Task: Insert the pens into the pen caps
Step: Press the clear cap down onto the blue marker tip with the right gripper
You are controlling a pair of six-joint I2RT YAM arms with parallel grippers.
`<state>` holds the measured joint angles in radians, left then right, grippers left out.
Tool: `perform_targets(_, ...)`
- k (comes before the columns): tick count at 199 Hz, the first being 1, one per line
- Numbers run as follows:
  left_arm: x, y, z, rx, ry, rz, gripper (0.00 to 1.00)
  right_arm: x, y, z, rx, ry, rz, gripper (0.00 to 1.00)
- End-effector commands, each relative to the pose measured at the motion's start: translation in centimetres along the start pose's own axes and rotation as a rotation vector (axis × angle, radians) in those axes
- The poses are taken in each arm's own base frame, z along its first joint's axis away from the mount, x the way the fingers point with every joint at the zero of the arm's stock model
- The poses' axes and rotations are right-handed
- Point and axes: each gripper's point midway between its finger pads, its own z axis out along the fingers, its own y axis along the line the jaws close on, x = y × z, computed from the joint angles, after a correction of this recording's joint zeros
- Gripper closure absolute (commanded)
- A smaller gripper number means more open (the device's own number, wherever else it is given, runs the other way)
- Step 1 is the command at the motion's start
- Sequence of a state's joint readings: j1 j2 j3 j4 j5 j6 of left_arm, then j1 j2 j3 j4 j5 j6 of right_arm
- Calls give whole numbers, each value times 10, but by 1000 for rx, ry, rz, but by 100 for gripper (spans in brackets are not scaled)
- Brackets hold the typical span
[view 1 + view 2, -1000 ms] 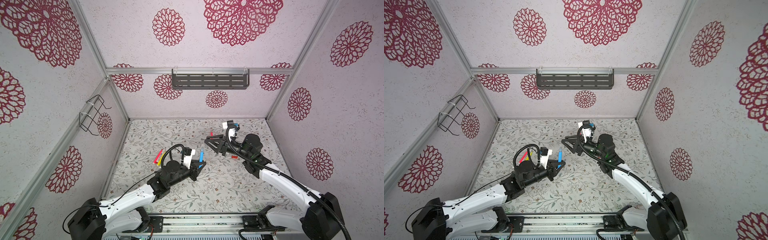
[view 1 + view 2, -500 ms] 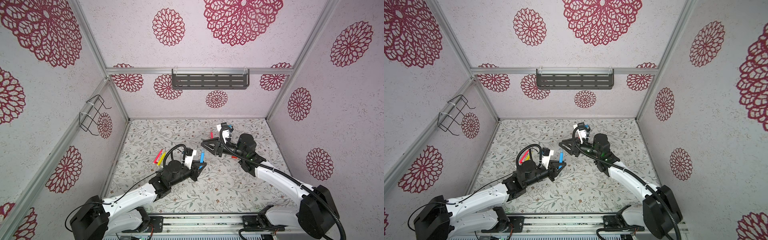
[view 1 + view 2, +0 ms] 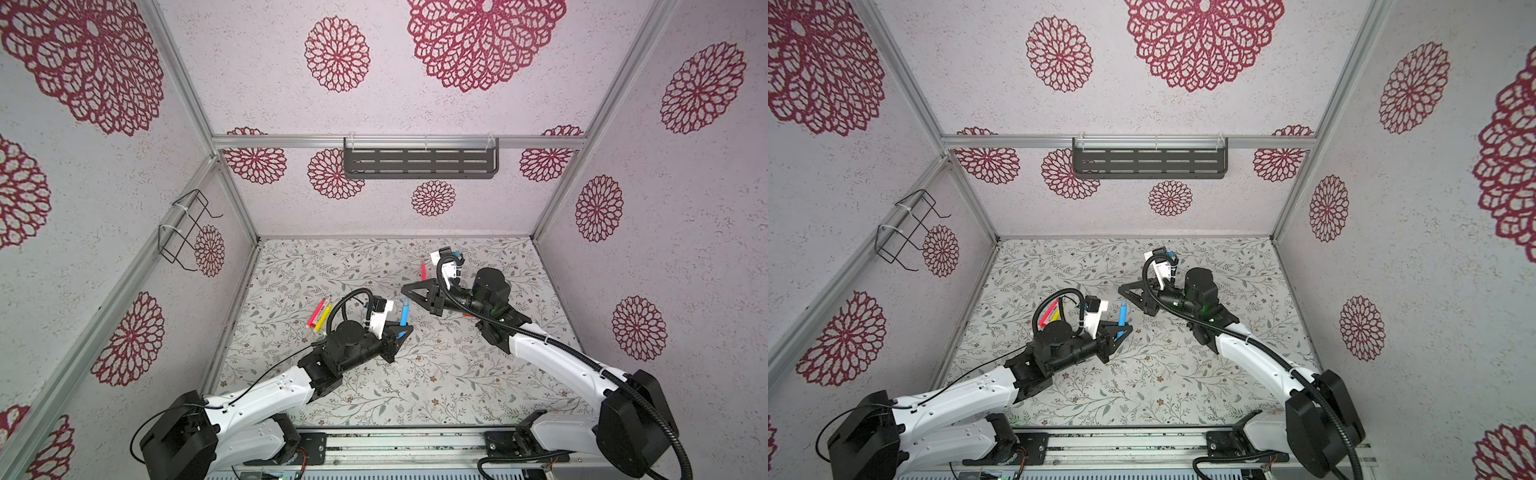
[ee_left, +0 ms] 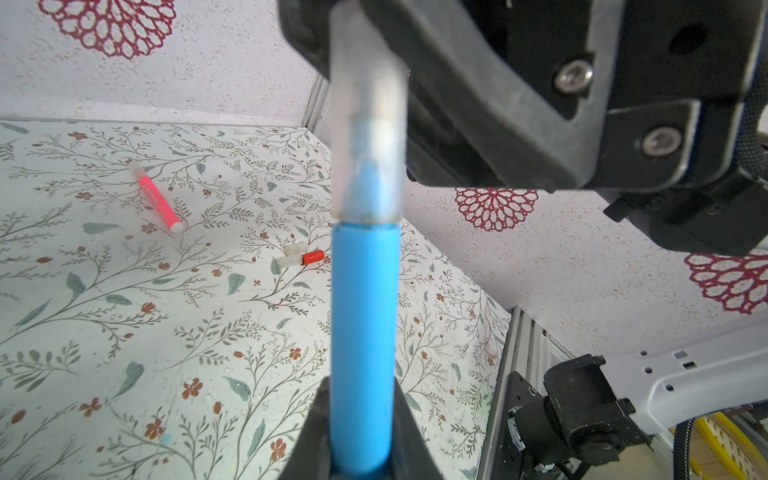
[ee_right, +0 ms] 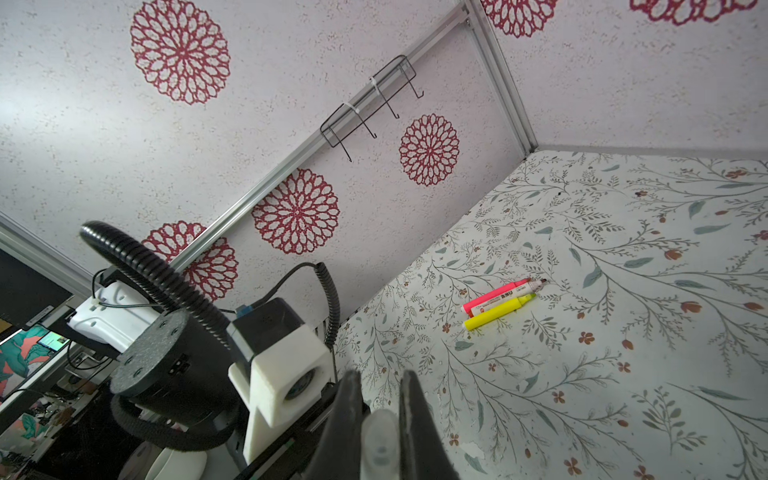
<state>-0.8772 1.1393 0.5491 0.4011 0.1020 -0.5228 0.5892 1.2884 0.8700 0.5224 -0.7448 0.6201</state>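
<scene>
Arms converge: left fingers [image 4: 308,451] clamp the blue pen [image 4: 362,332], right fingers [image 5: 348,415] pinch the clear cap [image 4: 369,124] on its tip.

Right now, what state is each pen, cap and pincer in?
left pincer, shut on blue pen
right pincer, shut on clear cap
blue pen, held aloft, tip inside clear cap
pink pen, lying uncapped beside yellow pen
yellow pen, lying uncapped
reddish pen, lying capped
spare pale cap, lying loose
</scene>
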Motion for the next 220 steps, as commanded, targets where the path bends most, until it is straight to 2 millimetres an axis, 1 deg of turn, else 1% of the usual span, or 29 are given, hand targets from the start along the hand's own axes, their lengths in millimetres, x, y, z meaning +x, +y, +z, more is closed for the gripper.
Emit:
perform_targets(1, -20, -8, -2, 14, -63, 23, 100, 7, 14, -1, -45, 15, -35, 97)
perform_targets(24, -27, -9, -4, 15, -88, 25, 100, 19, 9, 1, -15, 43, -32, 100)
perform_targets(58, -43, -8, -13, 7, -151, 17, 100, 43, -6, 5, 81, 96, -20, 100)
perform_targets(73, -51, -6, -17, 8, -185, 9, 100, 60, -12, 8, 112, 119, 3, 100)
perform_targets(92, -62, -3, -23, 18, -219, -5, 100, 85, -18, 11, 142, 163, 33, 100)
perform_targets(118, -75, 1, -31, 45, -258, -26, 100, 121, -24, 8, 162, 217, 72, 100)
perform_targets(137, -84, 2, -36, 55, -285, -34, 100, 143, -25, 6, 165, 243, 115, 100)
perform_targets(158, -90, 9, -40, 34, -311, -45, 100, 167, -32, 4, 226, 265, 172, 100)
perform_targets(168, -91, 14, -40, 17, -316, -48, 100, 176, -38, 2, 294, 268, 195, 100)
perform_targets(193, -94, 22, -41, -8, -334, -58, 100, 196, -41, -3, 388, 278, 219, 100)
perform_targets(210, -97, 26, -42, -9, -347, -65, 100, 207, -42, -7, 398, 288, 238, 100)
perform_targets(220, -99, 27, -42, -4, -351, -70, 100, 212, -38, -8, 363, 296, 236, 100)
